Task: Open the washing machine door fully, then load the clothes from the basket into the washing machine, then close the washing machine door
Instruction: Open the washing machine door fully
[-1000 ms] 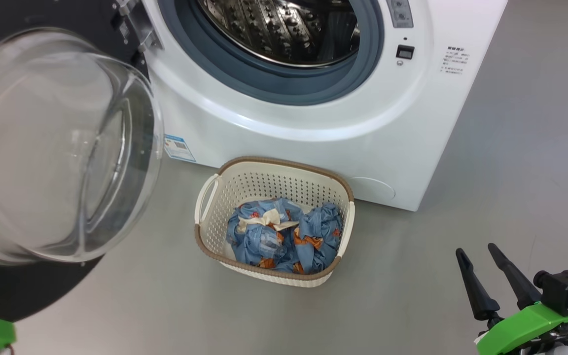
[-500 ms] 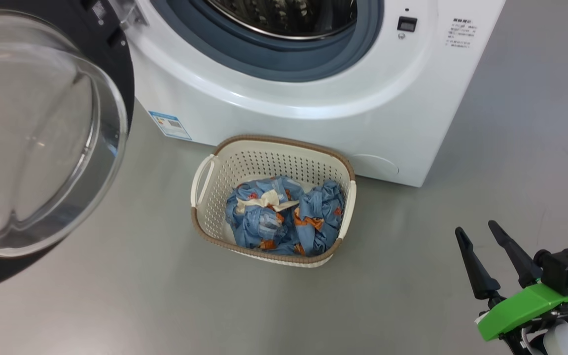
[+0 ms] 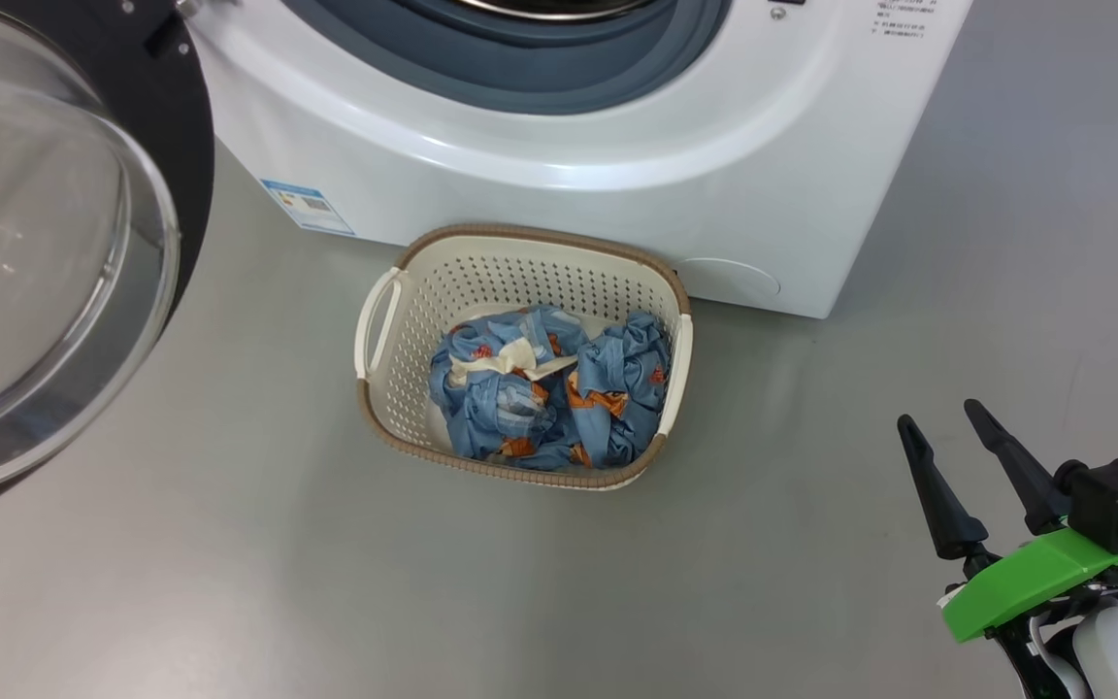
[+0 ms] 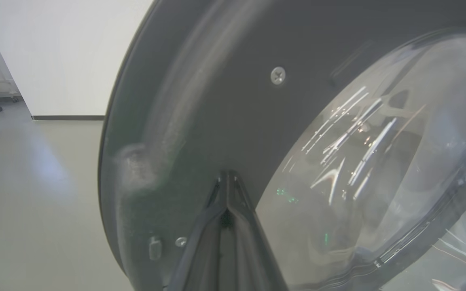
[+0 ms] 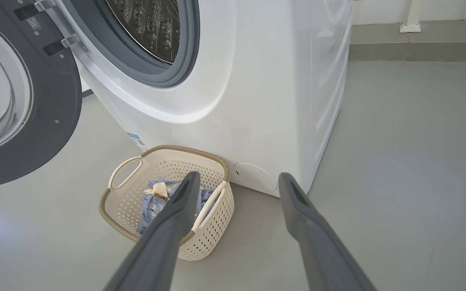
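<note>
Head view: basket (image 3: 520, 282) lies long-axis left-right before washing machine (image 3: 569, 194); washing machine door (image 3: 166, 107) open leftward; left gripper (image 4: 227, 178) clenched, right gripper (image 3: 937, 413) released.

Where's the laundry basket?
In the head view, the basket stands on the floor in the middle, just in front of the washing machine, with the open door to its left.

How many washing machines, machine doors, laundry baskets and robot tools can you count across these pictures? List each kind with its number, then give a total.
washing machine: 1
washing machine door: 1
basket: 1
tools: 2 (left tool, right tool)
Total: 5
</note>
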